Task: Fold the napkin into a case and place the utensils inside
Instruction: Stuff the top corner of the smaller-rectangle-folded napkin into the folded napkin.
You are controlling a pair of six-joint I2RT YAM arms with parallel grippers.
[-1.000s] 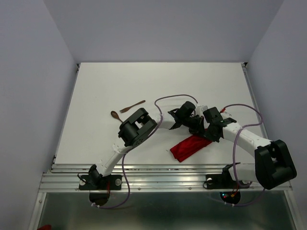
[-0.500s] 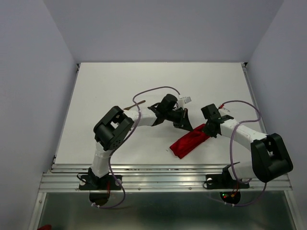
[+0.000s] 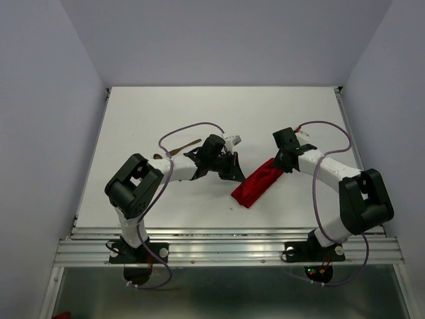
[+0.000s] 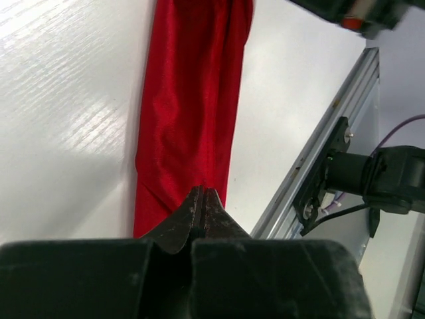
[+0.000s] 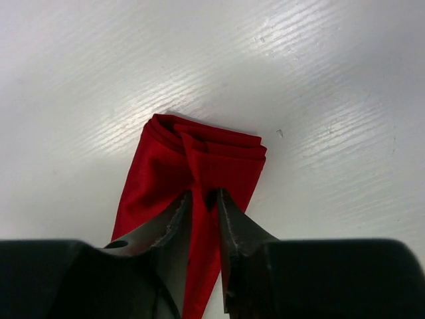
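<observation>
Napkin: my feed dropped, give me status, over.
Left end effector shut, at folded napkin's near end. Right end effector opening at the other end. Utensils loose behind left arm.

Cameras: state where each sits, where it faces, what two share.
Top external: high behind the robot, looking down on the table, left arm and right arm showing.
Left wrist: on the left arm, looks along the napkin toward the rail; shut left gripper shows.
Right wrist: on the right arm, looks down at the napkin's end, right gripper opening over it.
All share the napkin.
</observation>
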